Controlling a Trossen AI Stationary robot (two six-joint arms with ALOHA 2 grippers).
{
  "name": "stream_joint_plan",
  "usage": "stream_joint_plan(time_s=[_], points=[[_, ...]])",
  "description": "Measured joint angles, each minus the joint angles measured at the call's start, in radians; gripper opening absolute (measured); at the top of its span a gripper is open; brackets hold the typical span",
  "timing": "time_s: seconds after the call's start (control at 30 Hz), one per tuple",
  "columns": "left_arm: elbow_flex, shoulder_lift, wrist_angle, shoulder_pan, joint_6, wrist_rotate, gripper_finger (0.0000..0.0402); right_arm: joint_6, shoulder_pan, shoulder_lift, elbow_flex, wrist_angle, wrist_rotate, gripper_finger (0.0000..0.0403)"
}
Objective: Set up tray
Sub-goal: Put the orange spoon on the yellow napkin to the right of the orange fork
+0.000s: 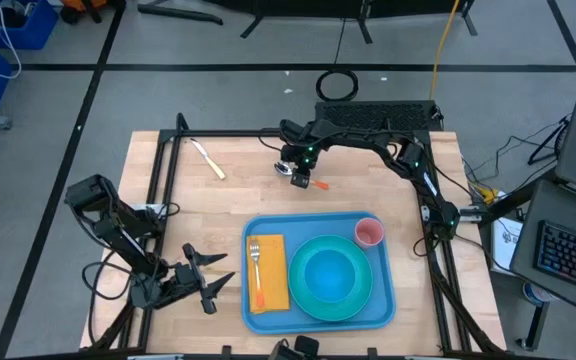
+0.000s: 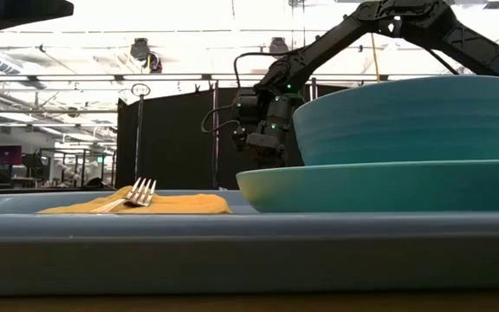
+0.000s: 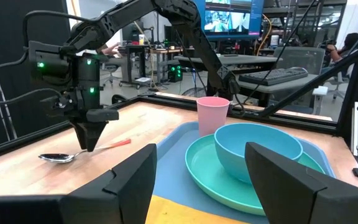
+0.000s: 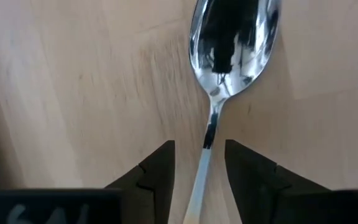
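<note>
The blue tray (image 1: 313,226) lies at the near middle of the table. On it are a yellow-orange napkin (image 1: 270,285) with a fork (image 1: 255,262), a teal plate (image 1: 353,300) carrying a teal bowl (image 3: 257,149), and a pink cup (image 1: 369,233). A spoon (image 4: 232,37) with an orange handle end (image 3: 123,142) lies flat on the wood beyond the tray. My right gripper (image 4: 200,146) points down over it, open, one finger on either side of the spoon's thin neck, not touching it. My left gripper (image 3: 201,152) waits open at the near left (image 1: 213,282).
A knife (image 1: 208,160) lies on the wood at the far left. Black frame rails (image 1: 163,190) run along the table's sides. A keyboard and cables (image 1: 378,115) sit past the far edge. Bare wood (image 1: 228,210) shows between the knife and the tray.
</note>
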Motion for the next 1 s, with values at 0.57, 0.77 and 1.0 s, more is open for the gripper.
stream_joint_plan(time_s=[0.57,0.77,1.0], points=[[0.000,0.000,0.000,0.000,0.000,0.000,0.0250,0.025,-0.001,0.000,-0.003,0.013,0.060,0.0153],[0.000,0.000,0.000,0.000,0.000,0.001,0.0250,0.037,0.000,0.000,-0.003,0.025,0.058,0.0153],[0.000,0.000,0.000,0.000,-0.001,0.001,0.0250,0.052,0.000,0.000,-0.003,0.026,0.054,0.0153]])
